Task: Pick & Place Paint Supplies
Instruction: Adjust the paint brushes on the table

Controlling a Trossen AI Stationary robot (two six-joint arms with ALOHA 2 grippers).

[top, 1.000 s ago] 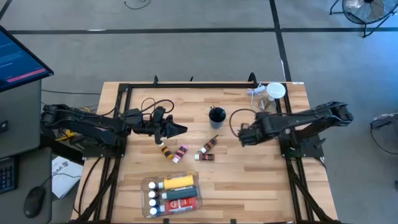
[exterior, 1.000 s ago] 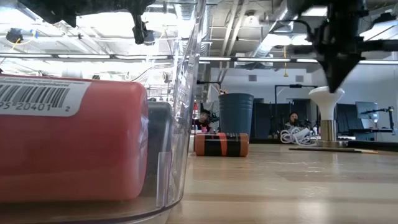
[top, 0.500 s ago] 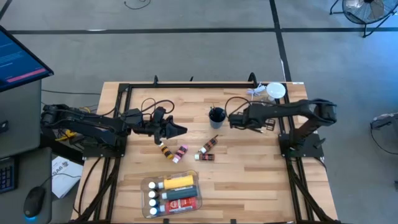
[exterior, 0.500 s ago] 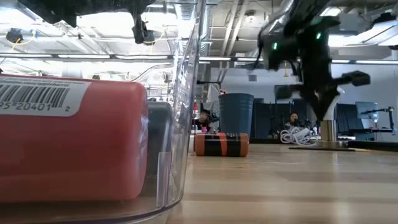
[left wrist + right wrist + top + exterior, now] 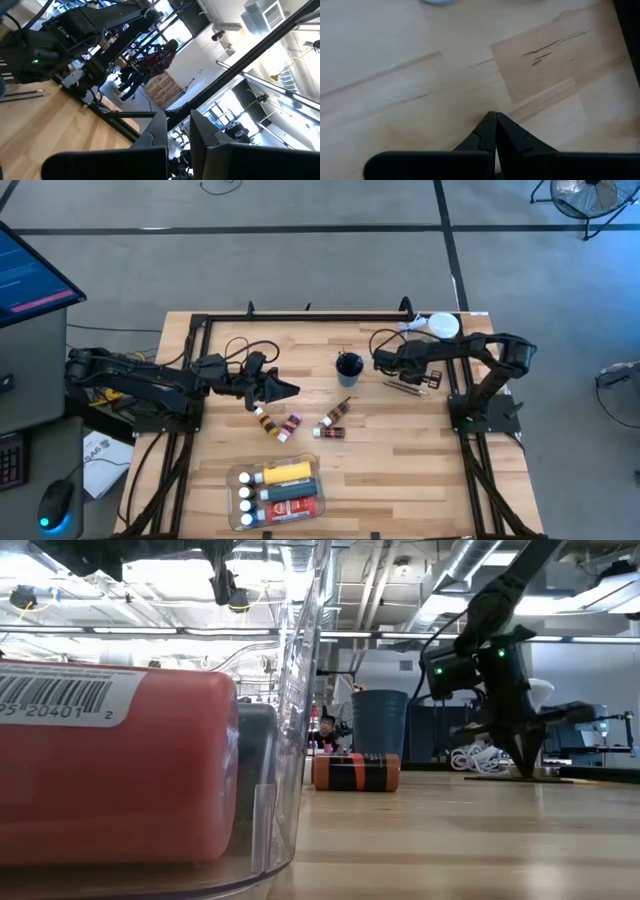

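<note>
The right gripper is low over the far right part of the table, just right of the dark cup, and its jaws are pressed together with nothing between them; in the right wrist view the two fingers meet at a point over bare wood. I judge that the step in hand is a reach for the thin brushes, which lie flat on the wood just near of this arm and close to the right rail of the frame. For the next move the jaws must first spread, and the tips must come down almost to the board, because a thin handle lying flat gives very little to pinch. The left gripper waits over the left middle of the table, also closed and empty. The other supplies are in two places: several small tubes and a dark red one lie loose at the centre, near of the cup, and a clear tray at the near edge already holds a yellow bottle, a green tube and a red tube. So the task seems about half done. There is good open wood between the brushes and the tray, but the cup, the cables and the white-topped lamp at the far right corner crowd the area of the right arm, and the frame rail there leaves small room to swing.
</note>
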